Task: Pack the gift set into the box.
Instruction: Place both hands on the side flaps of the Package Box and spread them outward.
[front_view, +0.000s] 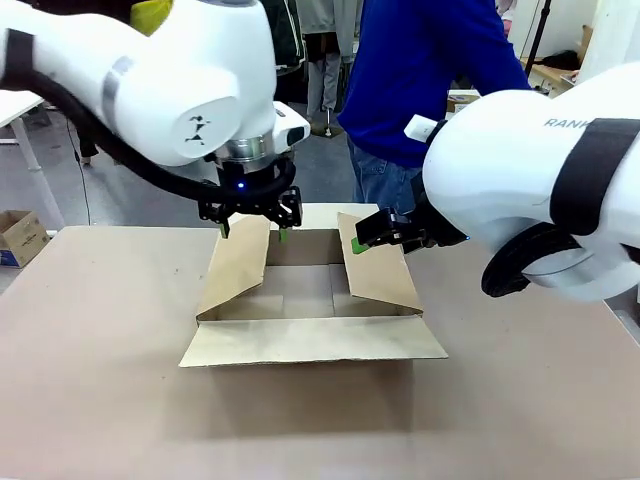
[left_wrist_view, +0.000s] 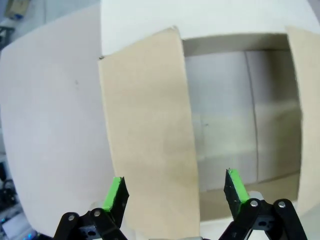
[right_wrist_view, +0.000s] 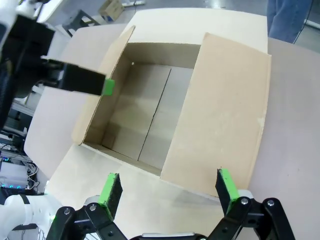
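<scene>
**A:** Start with the big things. Where is everything?

**B:** The brown table (front_view: 520, 400) carries the box (front_view: 305, 290) at its middle. A person (front_view: 420, 70) in a blue top stands just past its far side. The carton is open. Its near flap (front_view: 310, 342) juts out above the table, and the left flap (front_view: 238, 265) and right flap (front_view: 378, 270) slant up on either side.

**A:** Anything inside?

**B:** Both wrist views show only bare cardboard floor. I'd judge the packing hasn't begun. The gift set has yet to go in, and so far the box is just being held open.

**A:** And the grippers?

**B:** The left gripper (front_view: 252, 222) hangs over the top edge of the left flap. Its fingers are spread wide with the flap between them, not pinched. The right gripper (front_view: 362, 238) sits at the upper edge of the right flap, also with its fingers apart and gripping nothing. I can't tell whether its green pad (front_view: 358, 245) touches the cardboard.
</scene>
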